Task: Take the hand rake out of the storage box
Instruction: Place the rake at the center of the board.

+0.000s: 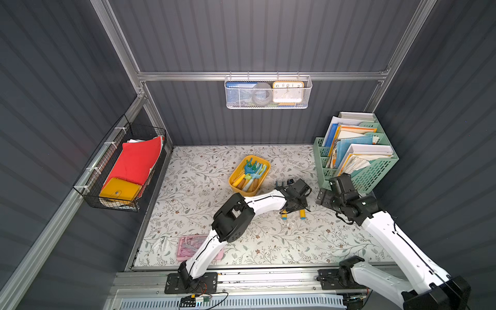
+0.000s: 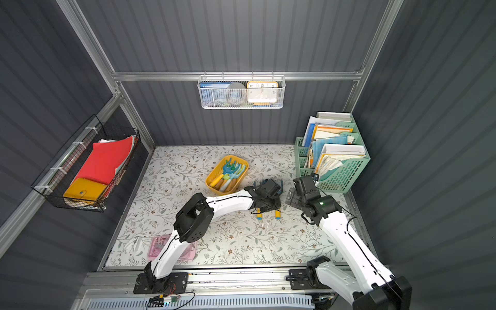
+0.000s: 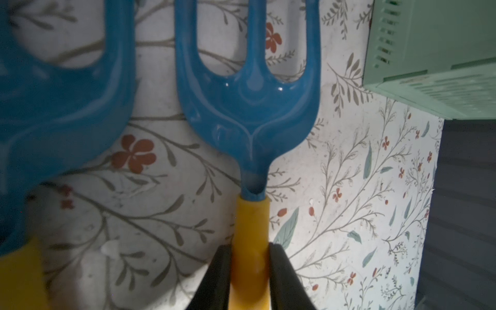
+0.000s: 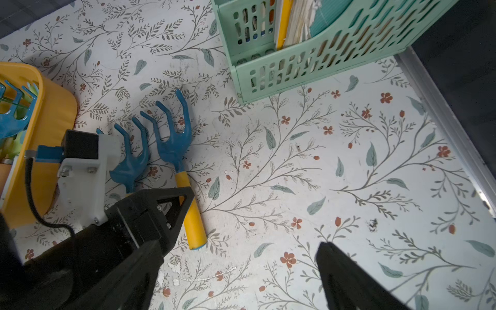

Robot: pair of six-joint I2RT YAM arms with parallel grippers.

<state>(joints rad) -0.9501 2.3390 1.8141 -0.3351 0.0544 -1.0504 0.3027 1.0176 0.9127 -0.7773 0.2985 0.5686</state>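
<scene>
While the hand rake (image 4: 174, 145) lies flat on the floral table (image 4: 349, 161), out of the storage box (image 1: 234, 181) and to its right, just beside a second rake (image 4: 128, 166), the left gripper (image 3: 251, 251) has its fingers (image 3: 281, 271) close on both sides of the yellow handle; whether they pinch it cannot be told. The right gripper (image 4: 241, 255), near the green file holder (image 1: 375, 174), gapes empty.
</scene>
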